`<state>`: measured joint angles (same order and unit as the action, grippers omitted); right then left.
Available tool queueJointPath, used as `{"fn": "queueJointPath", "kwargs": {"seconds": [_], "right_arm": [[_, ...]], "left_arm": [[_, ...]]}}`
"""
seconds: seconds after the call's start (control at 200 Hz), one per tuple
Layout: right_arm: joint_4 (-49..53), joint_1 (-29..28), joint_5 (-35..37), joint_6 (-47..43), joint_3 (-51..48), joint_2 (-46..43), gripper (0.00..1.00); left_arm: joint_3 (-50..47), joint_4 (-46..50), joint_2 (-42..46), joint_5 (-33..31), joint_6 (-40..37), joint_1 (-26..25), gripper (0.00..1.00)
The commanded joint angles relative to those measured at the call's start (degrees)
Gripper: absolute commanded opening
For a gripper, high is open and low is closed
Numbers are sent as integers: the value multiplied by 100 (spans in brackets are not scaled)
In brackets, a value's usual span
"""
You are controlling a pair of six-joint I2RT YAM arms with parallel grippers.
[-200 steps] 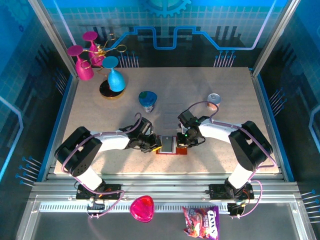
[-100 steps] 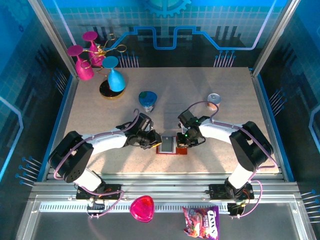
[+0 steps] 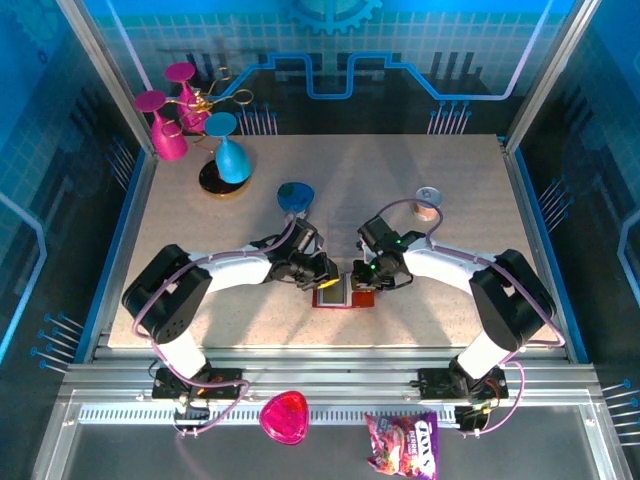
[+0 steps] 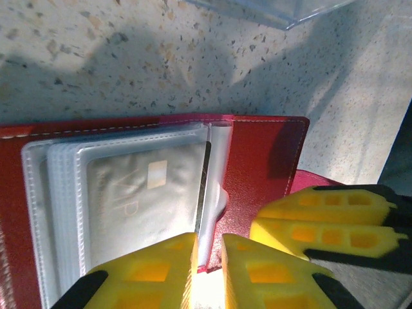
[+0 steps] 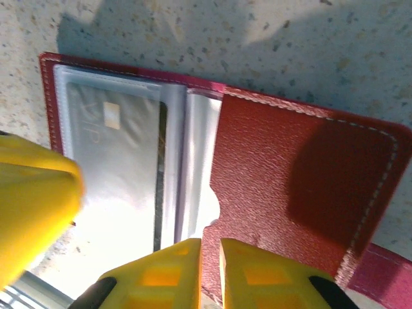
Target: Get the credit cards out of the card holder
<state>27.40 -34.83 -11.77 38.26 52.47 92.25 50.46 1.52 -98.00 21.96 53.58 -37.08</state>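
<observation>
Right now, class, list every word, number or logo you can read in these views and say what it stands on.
"VIP": on the grey card inside the card holder's clear sleeve.
Sweets bag: dark lettering on a white patch, too blurred to read.
Small can: label too small to read.
</observation>
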Motion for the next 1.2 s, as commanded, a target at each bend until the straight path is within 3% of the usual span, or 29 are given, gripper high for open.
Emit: {"fn": "queueJointPath", "kwargs": {"seconds": [0.0,0.42,1.196], "right_arm": [[-311,-36,-354,272,14,-30,15],[-993,-32,-900,665,-69,349,19],[-1241,-14,-1047,735,-174,675,21]], "left_arm": [[90,-11,-124,97,-98,-33,17],[-226,169,-27,-247,-189,-31,15],[-398,93,48,-288,-86,-27,14]]}}
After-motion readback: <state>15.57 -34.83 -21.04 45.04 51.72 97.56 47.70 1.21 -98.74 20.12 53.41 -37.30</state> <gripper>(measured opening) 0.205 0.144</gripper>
